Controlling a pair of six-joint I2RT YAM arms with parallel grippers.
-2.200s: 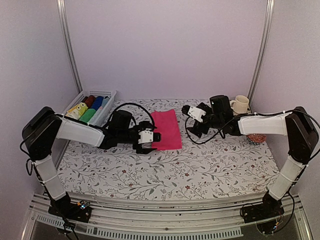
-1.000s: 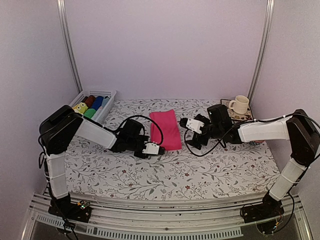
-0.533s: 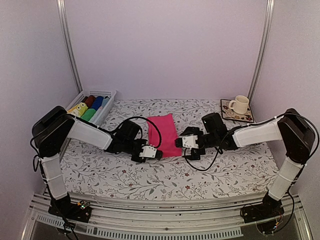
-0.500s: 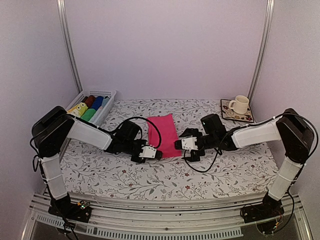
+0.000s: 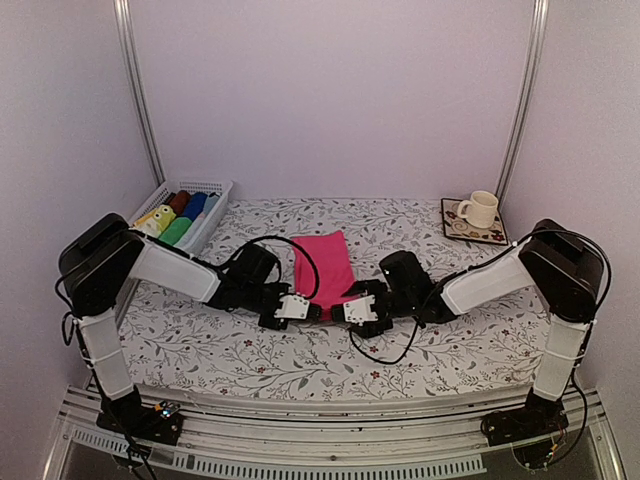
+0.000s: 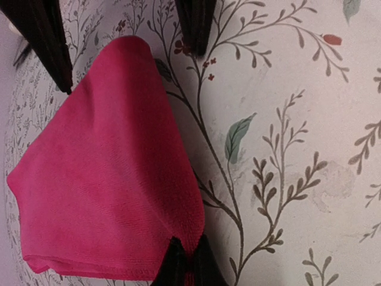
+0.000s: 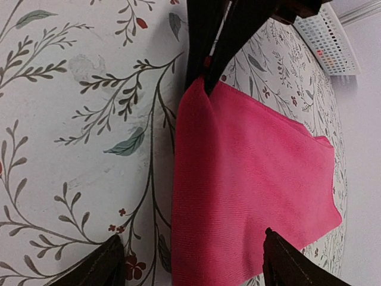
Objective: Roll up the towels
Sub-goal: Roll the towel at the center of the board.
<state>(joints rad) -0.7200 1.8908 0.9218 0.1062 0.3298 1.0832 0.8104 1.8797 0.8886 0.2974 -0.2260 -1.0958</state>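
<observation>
I see the pink towel (image 5: 324,268) lying mid-table on the floral-print table (image 5: 450,350), with pale lilac walls (image 5: 330,100) around. My left gripper (image 5: 313,312) pinches its near left corner; my right gripper (image 5: 338,313) is spread open around the near right corner.

Setting: apparently a robot test booth, not a home. Floral-covered table (image 5: 480,352) is enclosed by plain lilac panels (image 5: 330,100) behind and beside it. A metal mounting rail (image 5: 300,428) runs along its near edge, and a white basket (image 5: 200,184) sits at its far-left corner.
</observation>
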